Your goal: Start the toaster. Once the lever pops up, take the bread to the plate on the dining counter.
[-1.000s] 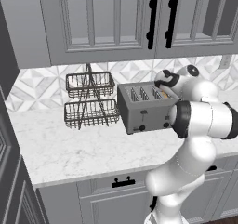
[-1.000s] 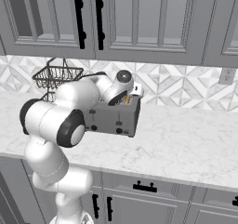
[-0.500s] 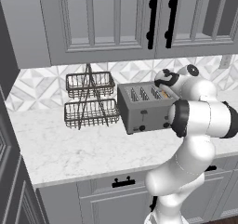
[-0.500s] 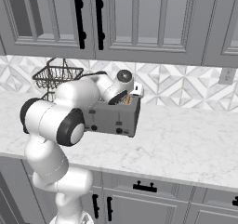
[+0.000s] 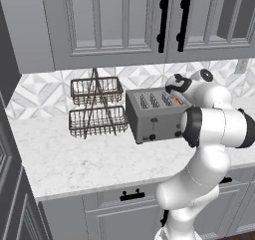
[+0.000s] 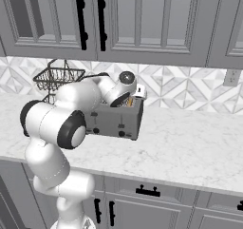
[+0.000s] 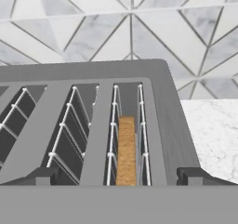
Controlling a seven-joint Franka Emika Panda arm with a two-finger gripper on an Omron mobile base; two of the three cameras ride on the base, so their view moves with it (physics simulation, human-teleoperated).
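**Op:** Left to right from the toaster (image 5: 154,115) as my landmark. Left of it, just beside, the black wire two-tier rack (image 5: 97,107). Then the toaster itself on the kitchen counter (image 5: 84,159), slots up, knobs and lever on the face toward me. Right of it, bare marble.

**Spotter:** Where's the bread?

**Op:** Down in the toaster's rightmost slot. In the hand view I see the bread (image 7: 125,151) as a narrow tan strip, top edge sitting between the slot's wire guides. From the left base view there's just a golden sliver at that end of the toaster.

**Spotter:** Claw?

**Op:** The gripper (image 7: 121,175) has its jaws spread wide, nothing between them. It hangs above the toaster's near top edge, one fingertip on either side of the bread's slot.

**Spotter:** So what does the pick hinge on?

**Op:** Alignment. The bread lies ahead of and below the claw, and its long edge runs away from me along the slot, front to back of the toaster. The jaws straddle it across the thin way, which I judge is right for a pinch on the flat faces. Whether the slice stands high enough to pinch, I can't say.
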